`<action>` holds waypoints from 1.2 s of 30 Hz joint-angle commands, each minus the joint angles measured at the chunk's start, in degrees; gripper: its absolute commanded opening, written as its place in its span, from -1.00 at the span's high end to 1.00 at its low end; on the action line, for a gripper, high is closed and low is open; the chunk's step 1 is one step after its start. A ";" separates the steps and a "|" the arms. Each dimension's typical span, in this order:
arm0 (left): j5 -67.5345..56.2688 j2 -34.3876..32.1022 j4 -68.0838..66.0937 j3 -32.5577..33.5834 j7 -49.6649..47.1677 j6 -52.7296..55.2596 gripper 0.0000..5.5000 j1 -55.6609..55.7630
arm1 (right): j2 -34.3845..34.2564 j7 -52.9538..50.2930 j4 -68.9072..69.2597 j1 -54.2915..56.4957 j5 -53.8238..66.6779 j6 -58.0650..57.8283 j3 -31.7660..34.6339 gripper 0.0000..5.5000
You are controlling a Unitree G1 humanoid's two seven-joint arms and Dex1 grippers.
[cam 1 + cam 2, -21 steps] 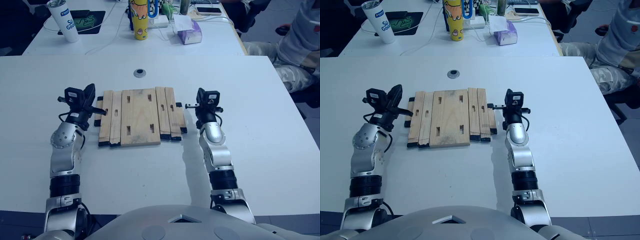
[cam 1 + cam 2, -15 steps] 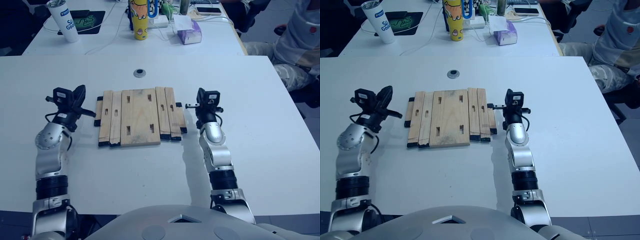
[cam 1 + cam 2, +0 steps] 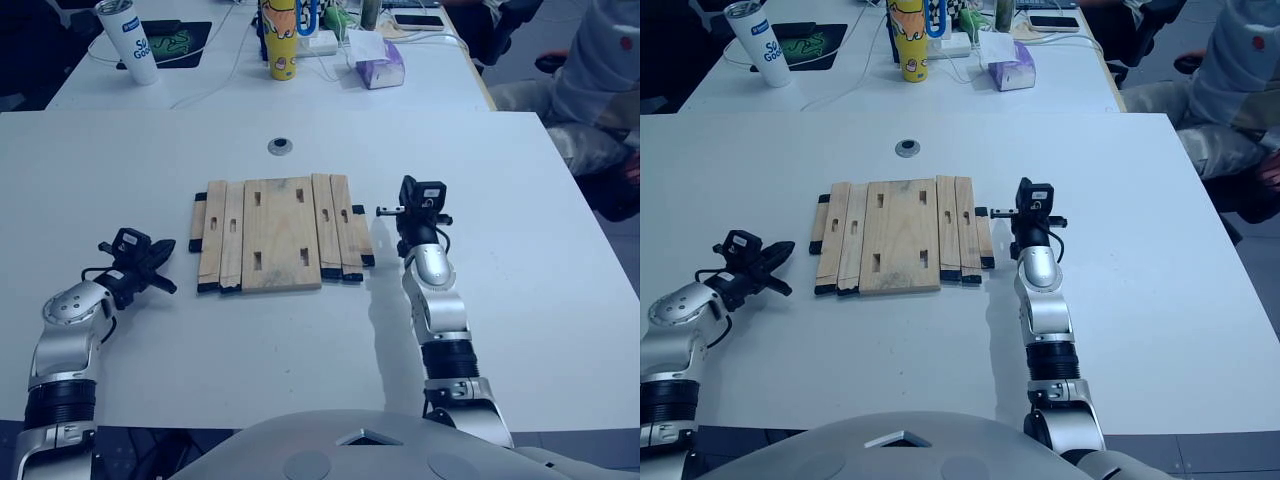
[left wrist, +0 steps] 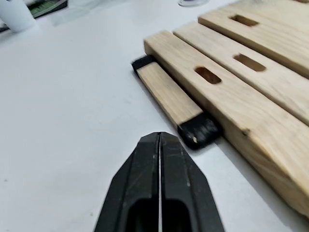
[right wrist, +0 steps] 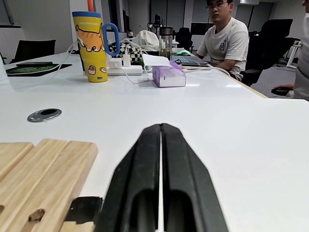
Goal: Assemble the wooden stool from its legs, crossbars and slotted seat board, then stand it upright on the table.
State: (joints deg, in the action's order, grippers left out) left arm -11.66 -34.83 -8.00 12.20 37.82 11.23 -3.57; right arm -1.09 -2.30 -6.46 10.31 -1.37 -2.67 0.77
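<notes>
The slotted seat board [image 3: 280, 233] lies flat at mid-table. Slotted legs rest against its left [image 3: 221, 235] and right [image 3: 335, 225] sides, and a black-capped crossbar [image 3: 196, 222] lies outermost on the left, another [image 3: 360, 236] on the right. My left gripper [image 3: 163, 270] rests low on the table, left of the parts and apart from them. In the left wrist view its fingers [image 4: 159, 145] are shut on nothing and point at the left crossbar's [image 4: 169, 96] near cap. My right gripper [image 5: 161, 133] is shut and empty just right of the right crossbar, also visible from above [image 3: 412, 200].
A round cable grommet [image 3: 280, 147] sits in the table behind the parts. On the desk beyond stand a yellow cup [image 3: 279, 40], a white tumbler [image 3: 132, 42] and a tissue box [image 3: 380, 68]. Bare tabletop lies in front and to both sides.
My left arm has drawn back from the left edge of the parts toward the near left of the table. The right arm has barely moved. The wooden parts lie as before.
</notes>
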 commanded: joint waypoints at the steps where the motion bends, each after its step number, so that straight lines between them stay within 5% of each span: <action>1: -0.08 -1.02 3.65 -2.05 2.44 1.54 1.00 -1.68 | 0.00 0.48 0.53 1.00 0.30 -1.03 -0.37 1.00; 24: 4.58 1.64 -2.33 -8.03 0.47 -1.32 1.00 2.35 | 0.18 1.34 1.00 0.93 0.21 -2.06 -0.58 1.00; 36: 8.28 2.83 -15.63 -4.14 -12.38 -7.36 1.00 9.43 | 0.66 1.91 0.70 1.42 0.32 -2.24 -0.84 1.00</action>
State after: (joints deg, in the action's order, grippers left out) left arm -4.26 -31.91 -21.57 7.01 27.71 4.38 4.78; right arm -0.78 -0.86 -6.09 10.84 -1.37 -4.12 -0.14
